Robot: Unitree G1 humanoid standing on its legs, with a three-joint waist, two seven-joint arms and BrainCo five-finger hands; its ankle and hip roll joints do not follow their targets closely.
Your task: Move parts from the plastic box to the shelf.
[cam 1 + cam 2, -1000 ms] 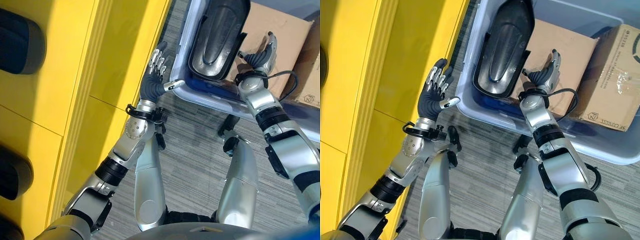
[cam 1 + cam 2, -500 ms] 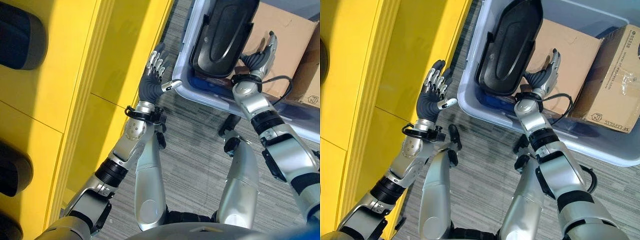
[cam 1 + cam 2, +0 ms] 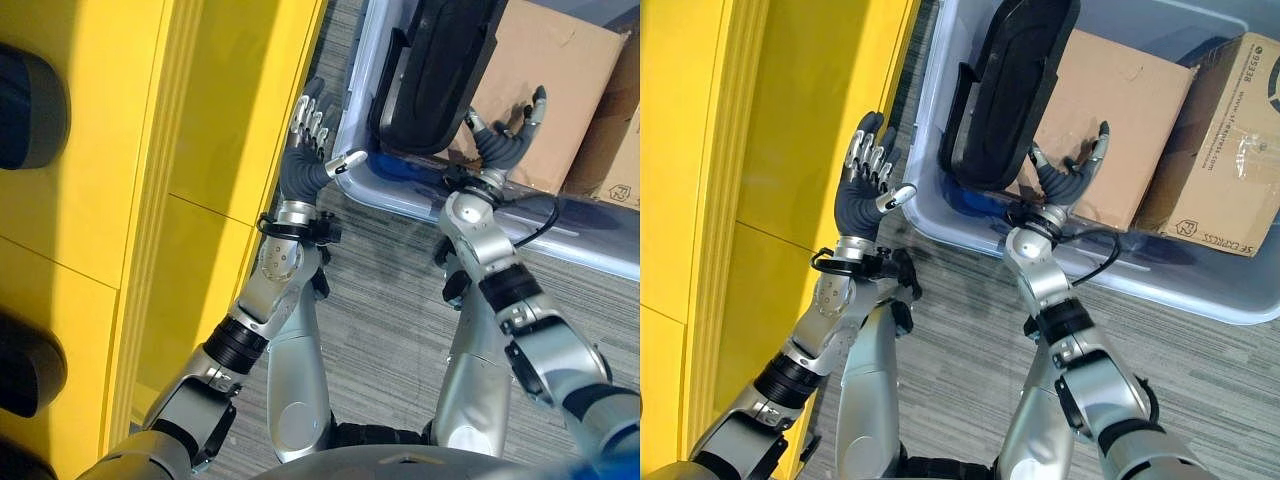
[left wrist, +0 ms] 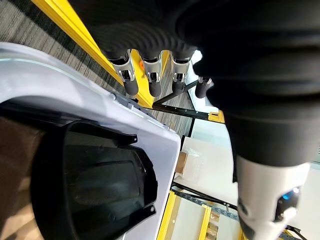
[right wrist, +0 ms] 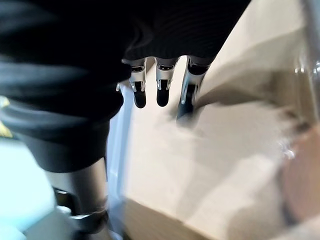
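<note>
Part still in the box, neither robot hand gripping.
The black part [image 3: 1015, 85] leans at 1 o'clock inside the plastic box [image 3: 970, 232]; left robot hand [image 3: 865, 185] and right robot hand [image 3: 1068, 175] spread open, empty; yellow shelf [image 3: 790, 150] awaits.

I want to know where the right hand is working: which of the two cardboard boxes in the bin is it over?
The cardboard box beside the black part; the right robot hand hovers open over its near edge. The other box, printed and taped, lies farther right.

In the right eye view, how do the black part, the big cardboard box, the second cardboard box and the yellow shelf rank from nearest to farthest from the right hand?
From the right hand:
1. Big cardboard box, directly under the fingers.
2. Black part, beside the thumb.
3. Second cardboard box, further right in the plastic box.
4. Yellow shelf, far left, beyond the left hand.
</note>
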